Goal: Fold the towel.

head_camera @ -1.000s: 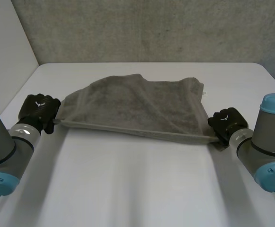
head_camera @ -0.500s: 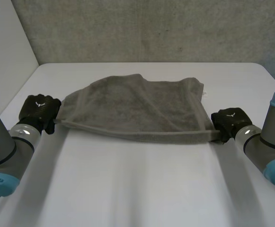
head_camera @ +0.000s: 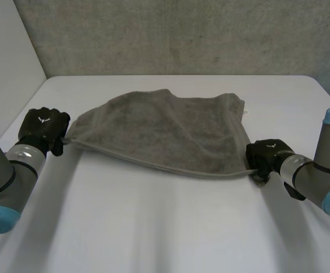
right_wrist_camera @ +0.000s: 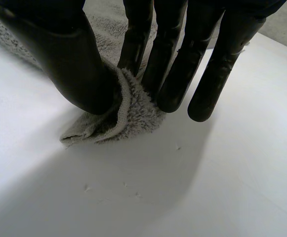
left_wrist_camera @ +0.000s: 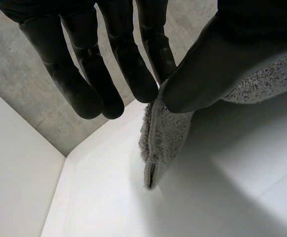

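My left hand (head_camera: 42,128) pinches the towel (head_camera: 165,132) at its near left corner, my right hand (head_camera: 265,154) at its near right corner. It lies on the table (head_camera: 165,227), long axis running crosswise between them.

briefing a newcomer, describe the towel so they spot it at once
On the white table, midway across, lies a grey towel, the only cloth there. The left hand and right hand pinch its near corners, the edge stretched between them.
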Controlling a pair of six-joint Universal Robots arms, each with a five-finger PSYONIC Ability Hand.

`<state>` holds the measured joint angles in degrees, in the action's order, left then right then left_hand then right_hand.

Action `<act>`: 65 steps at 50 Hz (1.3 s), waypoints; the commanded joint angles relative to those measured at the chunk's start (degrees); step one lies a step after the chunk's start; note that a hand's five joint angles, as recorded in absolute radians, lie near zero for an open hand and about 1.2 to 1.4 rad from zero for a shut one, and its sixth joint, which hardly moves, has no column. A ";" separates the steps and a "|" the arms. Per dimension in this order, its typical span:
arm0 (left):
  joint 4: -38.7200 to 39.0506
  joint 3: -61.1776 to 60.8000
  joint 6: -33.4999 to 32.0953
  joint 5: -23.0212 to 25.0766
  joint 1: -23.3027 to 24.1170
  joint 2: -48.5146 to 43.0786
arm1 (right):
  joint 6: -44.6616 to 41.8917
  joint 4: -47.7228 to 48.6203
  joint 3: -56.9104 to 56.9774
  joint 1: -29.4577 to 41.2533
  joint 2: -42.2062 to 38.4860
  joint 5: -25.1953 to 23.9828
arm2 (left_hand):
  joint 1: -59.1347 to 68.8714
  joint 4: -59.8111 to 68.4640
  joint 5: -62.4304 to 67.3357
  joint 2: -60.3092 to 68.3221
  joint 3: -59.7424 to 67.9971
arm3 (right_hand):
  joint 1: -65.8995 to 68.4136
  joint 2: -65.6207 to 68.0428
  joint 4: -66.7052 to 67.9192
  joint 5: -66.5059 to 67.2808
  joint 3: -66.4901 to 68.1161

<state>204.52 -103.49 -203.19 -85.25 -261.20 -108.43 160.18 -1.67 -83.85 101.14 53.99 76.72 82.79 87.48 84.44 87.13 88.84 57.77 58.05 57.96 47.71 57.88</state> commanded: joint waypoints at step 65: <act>4.95 49.69 3.31 -5.10 4.03 -4.42 | -39.07 34.99 29.90 9.25 9.90 9.94 | -2.79 -7.48 -14.44 -7.13 -8.84 | 22.23 21.95 22.04 22.29 22.12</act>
<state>210.15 -56.90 -204.74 -90.42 -256.06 -115.54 120.95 29.23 -49.55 110.52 59.10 86.92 82.79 87.48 84.78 87.13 88.94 75.58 76.09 76.83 67.05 76.47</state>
